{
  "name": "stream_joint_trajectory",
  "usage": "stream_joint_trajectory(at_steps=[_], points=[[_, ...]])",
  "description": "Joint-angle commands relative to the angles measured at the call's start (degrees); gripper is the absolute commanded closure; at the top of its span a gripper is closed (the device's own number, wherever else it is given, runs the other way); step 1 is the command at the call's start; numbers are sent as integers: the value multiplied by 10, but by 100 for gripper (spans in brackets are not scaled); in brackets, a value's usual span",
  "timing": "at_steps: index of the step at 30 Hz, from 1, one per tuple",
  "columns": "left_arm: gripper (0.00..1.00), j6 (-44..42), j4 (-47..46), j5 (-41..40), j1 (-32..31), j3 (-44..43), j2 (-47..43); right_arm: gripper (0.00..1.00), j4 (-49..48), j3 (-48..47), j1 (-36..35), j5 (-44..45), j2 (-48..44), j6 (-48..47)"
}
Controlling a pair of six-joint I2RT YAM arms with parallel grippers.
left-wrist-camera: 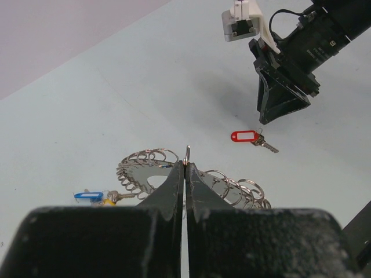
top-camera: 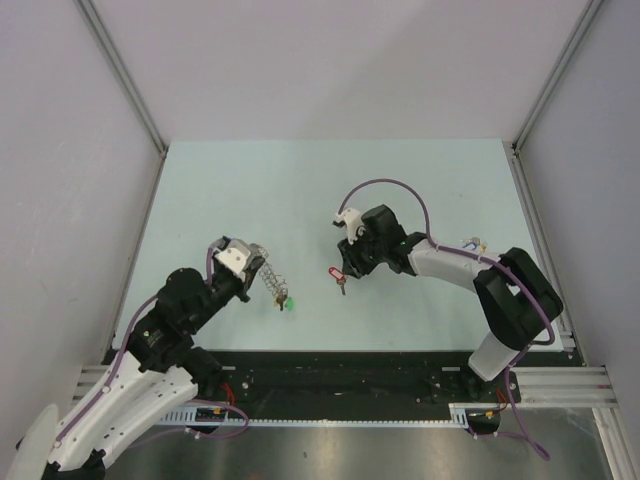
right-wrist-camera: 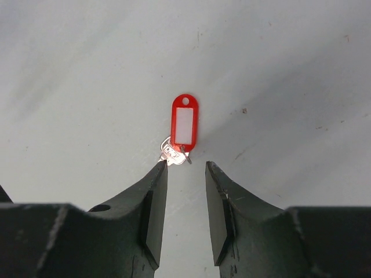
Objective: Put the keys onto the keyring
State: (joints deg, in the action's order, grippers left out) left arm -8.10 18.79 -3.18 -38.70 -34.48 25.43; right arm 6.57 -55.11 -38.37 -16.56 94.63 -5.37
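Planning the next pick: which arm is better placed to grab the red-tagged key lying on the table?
Right. The right tool hovers open close to the red-tagged key, while the left tool is shut on the keyring.

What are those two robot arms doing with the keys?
They are working on getting keys onto a big ring. The left hand is shut, pinching the keyring, a floppy loop of little silver rings. The right hand is open, and the red key lies flat on the table just past its fingertips, not held. A blue key lies by one end of the ring.
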Motion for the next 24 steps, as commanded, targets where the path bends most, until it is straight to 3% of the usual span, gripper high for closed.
stream_joint_trajectory(at_steps=[1,12,24], points=[[100,-7,-31,7,5,-4,-10,62,-30,19,33,-72,-5,-8],[100,-8,-31,13,6,-4,-4,64,-60,20,59,-190,58,-91],[100,-9,-31,21,8,-4,8,71,-60,19,74,-233,95,-124]])
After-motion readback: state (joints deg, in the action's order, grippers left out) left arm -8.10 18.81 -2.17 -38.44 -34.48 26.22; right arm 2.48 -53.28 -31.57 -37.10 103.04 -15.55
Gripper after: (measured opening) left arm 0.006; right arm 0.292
